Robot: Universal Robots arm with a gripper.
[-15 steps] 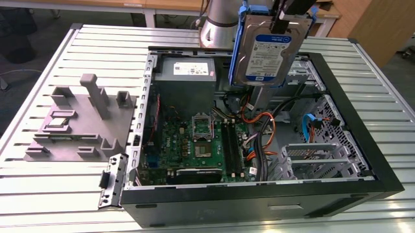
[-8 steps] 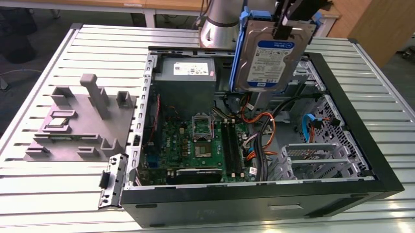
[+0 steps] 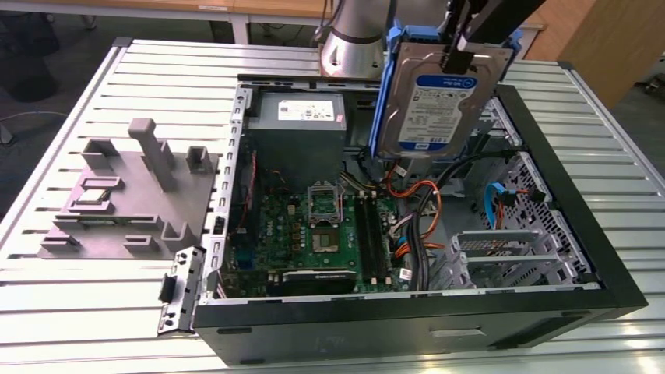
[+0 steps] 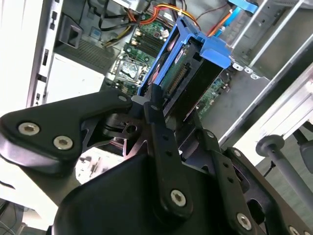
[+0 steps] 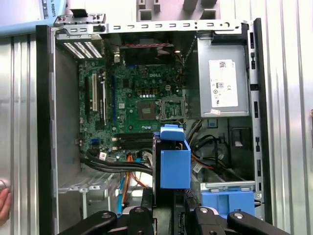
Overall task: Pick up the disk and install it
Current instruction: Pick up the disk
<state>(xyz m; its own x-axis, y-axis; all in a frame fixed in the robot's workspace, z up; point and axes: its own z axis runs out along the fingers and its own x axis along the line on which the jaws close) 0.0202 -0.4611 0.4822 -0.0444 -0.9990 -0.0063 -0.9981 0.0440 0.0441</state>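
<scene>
Claw clamped on top edge of disk. Disk upright in air over open computer case, far side, toward exterior view's right, touching nothing. Pick-up done. Not yet put in: grey cage below, well apart.

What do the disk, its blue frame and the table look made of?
The disk: likely metal, silver-grey dull sheen, with a paper-like label. Its frame: probably plastic, uniform matte blue. The table: seemingly aluminium, pale brushed slats with grooves.
</scene>
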